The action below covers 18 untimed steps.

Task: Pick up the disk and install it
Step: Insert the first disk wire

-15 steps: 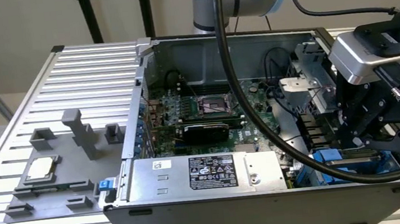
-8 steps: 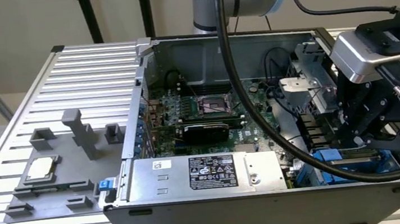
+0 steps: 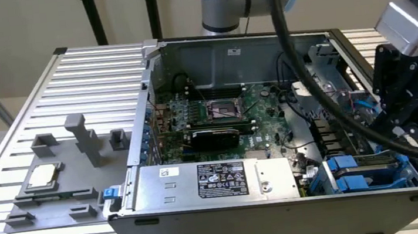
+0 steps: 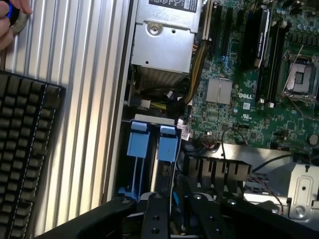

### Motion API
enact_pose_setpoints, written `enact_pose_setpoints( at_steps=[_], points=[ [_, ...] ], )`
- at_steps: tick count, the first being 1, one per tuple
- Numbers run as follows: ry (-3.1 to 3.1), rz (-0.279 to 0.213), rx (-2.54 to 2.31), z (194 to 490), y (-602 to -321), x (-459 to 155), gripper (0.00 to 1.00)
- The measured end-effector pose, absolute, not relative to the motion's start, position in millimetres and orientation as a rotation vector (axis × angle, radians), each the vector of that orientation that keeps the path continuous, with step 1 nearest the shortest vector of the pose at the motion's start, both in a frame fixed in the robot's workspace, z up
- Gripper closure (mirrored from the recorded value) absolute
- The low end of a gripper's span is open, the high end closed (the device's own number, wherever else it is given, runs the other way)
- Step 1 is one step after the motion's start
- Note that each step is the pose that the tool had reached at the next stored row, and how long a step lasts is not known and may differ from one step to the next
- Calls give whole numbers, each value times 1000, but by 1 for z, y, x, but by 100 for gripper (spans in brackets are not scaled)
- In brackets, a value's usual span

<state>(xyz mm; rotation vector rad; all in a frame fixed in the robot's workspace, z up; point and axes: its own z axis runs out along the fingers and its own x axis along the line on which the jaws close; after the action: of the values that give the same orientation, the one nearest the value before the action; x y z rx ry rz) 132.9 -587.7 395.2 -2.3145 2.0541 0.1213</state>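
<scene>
The disk (image 4: 167, 149) stands on edge in the blue drive cage (image 3: 401, 175) at the front corner of the open computer case, on the exterior view's right. Its bright blue carrier tab faces the motherboard, and its grey body (image 3: 367, 161) runs back toward my gripper. My gripper (image 4: 177, 204) hangs beyond the disk's far end, closed. In the exterior view the black gripper (image 3: 397, 131) sits just above the cage, with a thick black cable looping past it. The gripper is not touching the disk.
A second blue carrier (image 4: 138, 144) sits beside the disk, nearer the case wall. The power supply (image 3: 216, 181) and motherboard (image 3: 220, 113) fill the case. A grey fixture with a CPU chip (image 3: 42, 176) lies at the exterior view's left. A keyboard (image 4: 25, 154) and a hand (image 4: 10, 22) are outside the case.
</scene>
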Motion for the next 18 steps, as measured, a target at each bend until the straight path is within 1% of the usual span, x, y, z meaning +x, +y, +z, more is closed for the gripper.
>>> enact_pose_setpoints(
  at_steps=[9, 18],
  points=[
    [2054, 122, -2314, 393, -585, 173, 100],
    [2052, 121, -2317, 377, -580, 177, 100]
  ],
)
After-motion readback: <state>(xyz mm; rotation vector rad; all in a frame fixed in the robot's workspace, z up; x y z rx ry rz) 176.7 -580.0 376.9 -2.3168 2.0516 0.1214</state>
